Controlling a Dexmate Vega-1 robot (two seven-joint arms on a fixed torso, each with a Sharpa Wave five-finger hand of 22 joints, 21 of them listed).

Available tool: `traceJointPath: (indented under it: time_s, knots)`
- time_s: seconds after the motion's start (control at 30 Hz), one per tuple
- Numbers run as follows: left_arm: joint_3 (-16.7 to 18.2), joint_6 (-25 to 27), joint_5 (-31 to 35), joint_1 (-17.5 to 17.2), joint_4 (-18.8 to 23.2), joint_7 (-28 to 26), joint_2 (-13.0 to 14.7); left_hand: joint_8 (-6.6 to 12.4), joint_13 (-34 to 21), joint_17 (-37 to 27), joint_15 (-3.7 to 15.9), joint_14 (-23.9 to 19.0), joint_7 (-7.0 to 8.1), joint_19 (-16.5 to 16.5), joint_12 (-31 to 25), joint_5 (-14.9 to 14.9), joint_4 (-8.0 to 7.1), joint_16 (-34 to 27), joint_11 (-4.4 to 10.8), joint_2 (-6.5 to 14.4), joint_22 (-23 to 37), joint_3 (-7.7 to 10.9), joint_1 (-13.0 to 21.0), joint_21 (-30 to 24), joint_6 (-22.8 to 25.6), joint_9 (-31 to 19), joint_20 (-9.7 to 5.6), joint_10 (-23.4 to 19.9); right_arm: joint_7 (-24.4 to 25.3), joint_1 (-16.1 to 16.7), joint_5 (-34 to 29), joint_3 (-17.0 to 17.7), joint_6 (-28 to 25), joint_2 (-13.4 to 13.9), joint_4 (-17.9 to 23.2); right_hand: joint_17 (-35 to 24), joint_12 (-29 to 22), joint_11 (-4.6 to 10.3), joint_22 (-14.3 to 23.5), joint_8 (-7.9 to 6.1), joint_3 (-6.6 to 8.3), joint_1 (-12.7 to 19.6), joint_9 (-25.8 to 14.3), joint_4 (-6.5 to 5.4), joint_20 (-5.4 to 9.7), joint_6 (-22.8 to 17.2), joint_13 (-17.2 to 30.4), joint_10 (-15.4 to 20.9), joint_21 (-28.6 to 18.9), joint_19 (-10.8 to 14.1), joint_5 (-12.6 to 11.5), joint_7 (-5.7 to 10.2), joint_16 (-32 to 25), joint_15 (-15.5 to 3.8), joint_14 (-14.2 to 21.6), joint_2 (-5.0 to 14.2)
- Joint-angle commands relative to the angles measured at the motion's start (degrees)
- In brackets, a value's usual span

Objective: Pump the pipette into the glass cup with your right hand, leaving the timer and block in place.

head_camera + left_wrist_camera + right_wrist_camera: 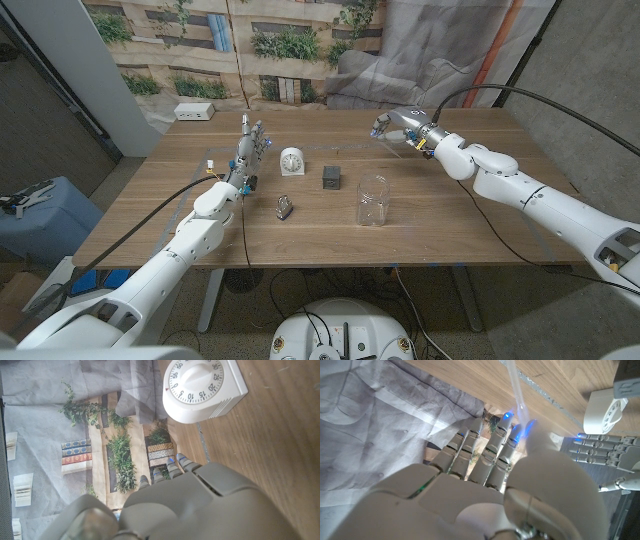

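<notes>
One pipette [514,387] in right hand [490,485], stem beyond fingertips.

- Timer [291,160] far centre of table [470,235], block [331,177] just right of it & nearer.
- Glass cup [373,199] right of block, nearer still.
- Small clip-like item [284,207] near side, left of cup.
- Left hand [249,150] left of timer; right hand [398,127] far right w/ pipette [514,387].

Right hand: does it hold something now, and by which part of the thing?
Yes. The right hand holds the pipette, pinched at its bulb end, with the thin clear tube sticking out past the fingers. The left hand holds nothing.
</notes>
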State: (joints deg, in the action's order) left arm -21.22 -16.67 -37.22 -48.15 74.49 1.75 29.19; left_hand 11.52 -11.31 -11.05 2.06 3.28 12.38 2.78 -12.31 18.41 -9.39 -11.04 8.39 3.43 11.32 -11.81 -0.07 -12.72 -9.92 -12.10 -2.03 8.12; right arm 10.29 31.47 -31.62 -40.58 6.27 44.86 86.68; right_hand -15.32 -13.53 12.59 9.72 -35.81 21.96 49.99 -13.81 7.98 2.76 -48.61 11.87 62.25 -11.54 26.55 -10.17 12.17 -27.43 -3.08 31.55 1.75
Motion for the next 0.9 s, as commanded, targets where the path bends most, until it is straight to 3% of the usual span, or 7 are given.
traceJointPath:
  time_s: [0.03,0.5,0.9]
  knots:
    - [0.0,0.0,0.0,0.0,0.0,0.0,0.0,0.34,-0.3,-0.3,6.62,0.5,0.33,0.4,-0.3,0.4,-0.01,-0.3,0.21,2.5,0.1,-0.41,-0.1,-0.3,-0.1,-0.1,-5.18,0.1,2.4,7.7,5.6,6.6,-5.6,0.4,8.2,-0.2,0.0,-0.11,0.2,-0.19,-0.36,-0.6,-0.1,0.16,-0.12,-0.5,0.2,0.7,0.1,-0.1,0.1,0.18,0.0,-8.82,0.5,0.15]
    - [0.0,0.0,0.0,0.0,0.0,-0.1,0.0,0.34,-0.3,-0.3,6.62,0.5,0.33,0.4,-0.2,0.4,0.00,-0.3,0.19,2.5,0.1,-0.41,-0.1,-0.3,-0.1,-0.1,-5.15,0.1,10.0,16.1,11.8,13.5,-10.9,-0.8,15.6,-0.3,0.1,-0.09,0.2,-0.14,-0.68,-0.8,0.1,0.29,-0.33,-0.7,0.2,0.9,0.1,0.0,0.0,0.00,-0.1,-8.72,0.4,0.24]
    - [0.0,0.0,0.0,0.0,0.0,0.0,0.0,0.34,-0.3,-0.3,6.63,0.5,0.33,0.4,-0.2,0.4,0.00,-0.3,0.17,2.5,0.1,-0.41,-0.1,-0.3,-0.1,-0.1,-5.12,0.1,18.7,22.8,15.6,18.0,-7.8,-2.4,18.1,-0.6,0.2,-0.15,0.2,0.26,-1.03,-0.9,0.9,0.46,-0.44,-0.9,0.3,1.0,0.1,0.1,-0.1,-0.54,-0.4,-8.66,0.4,0.37]
